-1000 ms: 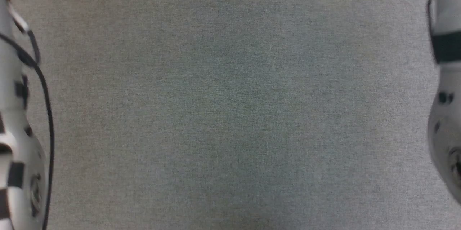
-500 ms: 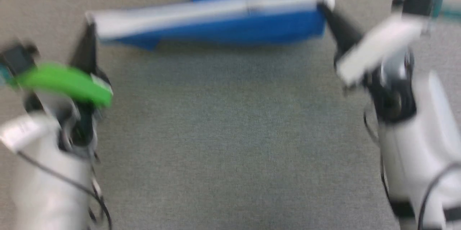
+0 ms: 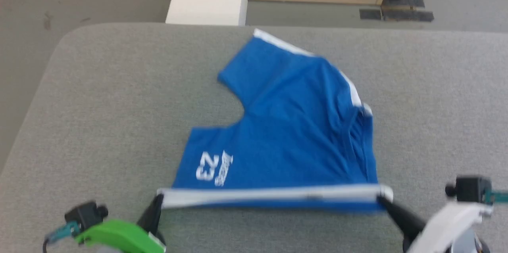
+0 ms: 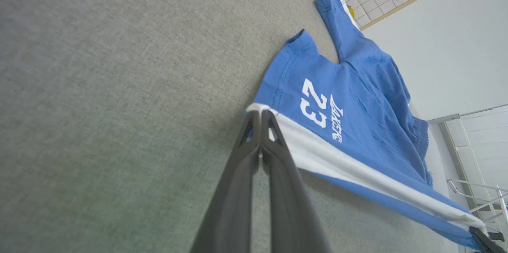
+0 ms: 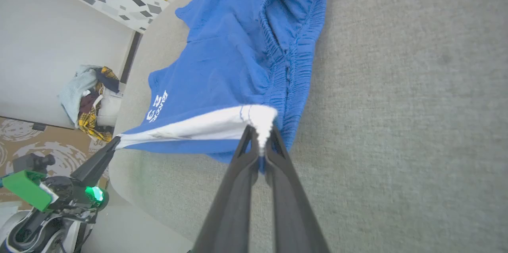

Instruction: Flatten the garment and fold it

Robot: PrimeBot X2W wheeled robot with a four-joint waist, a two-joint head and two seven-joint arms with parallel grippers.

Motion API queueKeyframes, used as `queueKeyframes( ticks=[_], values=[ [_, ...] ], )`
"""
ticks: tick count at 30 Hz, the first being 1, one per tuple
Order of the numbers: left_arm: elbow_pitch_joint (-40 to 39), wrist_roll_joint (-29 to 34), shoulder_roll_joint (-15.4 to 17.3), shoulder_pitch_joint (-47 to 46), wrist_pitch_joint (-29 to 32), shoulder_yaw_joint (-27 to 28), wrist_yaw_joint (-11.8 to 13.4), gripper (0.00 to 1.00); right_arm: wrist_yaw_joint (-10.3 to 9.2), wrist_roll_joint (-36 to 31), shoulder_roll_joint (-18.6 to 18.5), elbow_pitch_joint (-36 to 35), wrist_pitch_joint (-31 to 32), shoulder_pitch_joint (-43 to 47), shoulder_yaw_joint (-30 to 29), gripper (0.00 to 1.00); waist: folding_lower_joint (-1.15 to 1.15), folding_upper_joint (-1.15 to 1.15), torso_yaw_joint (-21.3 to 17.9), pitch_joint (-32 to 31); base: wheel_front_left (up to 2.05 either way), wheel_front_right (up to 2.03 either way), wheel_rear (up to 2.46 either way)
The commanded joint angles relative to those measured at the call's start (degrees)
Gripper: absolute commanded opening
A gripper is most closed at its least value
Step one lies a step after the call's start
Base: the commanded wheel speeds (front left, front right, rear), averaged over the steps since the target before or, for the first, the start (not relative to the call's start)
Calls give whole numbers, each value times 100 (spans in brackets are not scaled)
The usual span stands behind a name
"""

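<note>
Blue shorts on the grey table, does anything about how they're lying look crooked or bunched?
Yes. The bright blue fabric shorts lie askew: the far leg splays off diagonally, and the elastic waistband is bunched into folds near the right gripper.

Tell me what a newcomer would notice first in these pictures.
The bright blue shorts jump out, lying on the grey table with a white 23 printed near their left end. Next, their white-striped near edge is pulled taut between the left claw and the right claw, each shut on one corner.
</note>
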Motion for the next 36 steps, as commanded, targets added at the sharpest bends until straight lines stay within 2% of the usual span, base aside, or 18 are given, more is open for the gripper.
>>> queueKeyframes(
  ticks=[1, 6, 8, 11, 17, 28, 36],
  values=[
    [-143, 0, 117, 289, 136, 41, 186, 0, -10, -97, -11, -194, 192, 308, -42, 0, 1, 0, 120, -228, 0, 0, 0],
    [-657, 30, 302, 926, 641, 50, 716, 0, -10, -43, -8, -596, 805, 1030, -59, 0, 1, 0, 63, -340, 0, 0, 0],
    [-939, -22, 293, 1005, 640, 112, 762, 0, -10, 2, -8, -737, 921, 1142, -101, 0, 1, 0, 39, -362, 0, 0, 0],
    [-1247, 8, 326, 882, 586, 142, 739, 0, -10, 118, -7, -860, 757, 1060, -272, 0, 1, 0, 0, -373, 0, 0, 0],
    [-1074, 305, 422, -337, 444, -45, 488, 0, -10, -97, -7, -804, 667, 532, -352, 0, 1, 0, -99, -177, 0, 0, 0],
    [900, 747, 490, -3572, 627, -595, -104, 0, -10, -490, -6, -260, 194, -1065, -385, 0, 1, 0, -522, 969, 0, 0, 0],
    [2128, 1091, 477, -5087, 698, -975, -404, 0, -10, -412, -6, 136, -245, -1679, -63, 0, 1, 0, -933, 1850, 0, 0, 0]
  ],
)
